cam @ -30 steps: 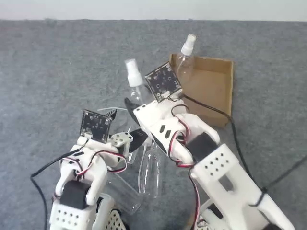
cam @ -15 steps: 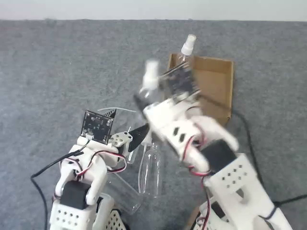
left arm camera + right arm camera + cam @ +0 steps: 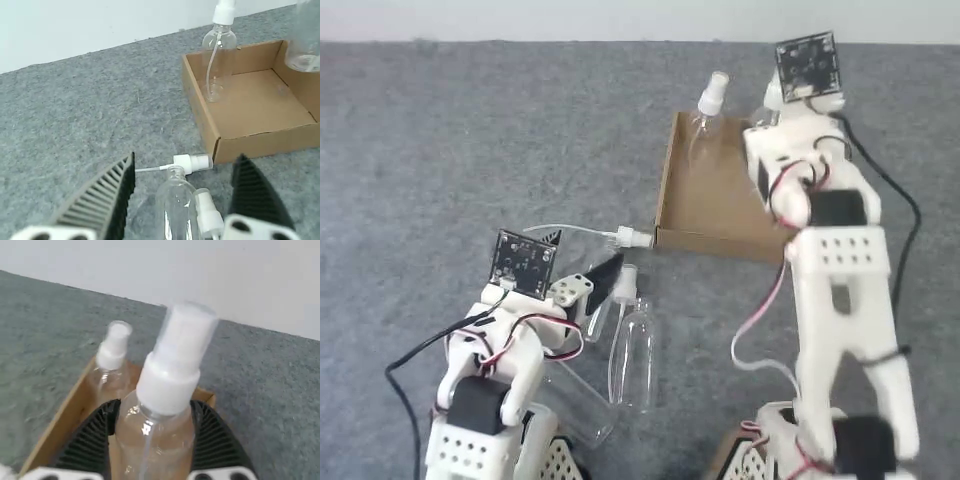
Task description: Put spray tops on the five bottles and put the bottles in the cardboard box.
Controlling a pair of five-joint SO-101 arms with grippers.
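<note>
Right arm stands tall, reared up and stretched out over the brown cardboard box (image 3: 665, 185), wrist bent down. The right gripper (image 3: 155, 440) has its black jaws clamped on the shoulders of a clear plastic bottle with a white spray top (image 3: 167, 390), held upright over the far side of the box. Beside it, inside the box at a far corner, a second capped clear bottle (image 3: 705, 125) stands upright. At the near side, the left arm sits folded low. Its left gripper (image 3: 187, 156) is spread wide with nothing between the jaws, hovering above the grey felt mat (image 3: 440, 150). Under it, a loose white spray top with a thin tube (image 3: 195, 163) lies just beside the box's near corner. A clear bottle lying on its side (image 3: 635, 355) rests close by on the mat.
</note>
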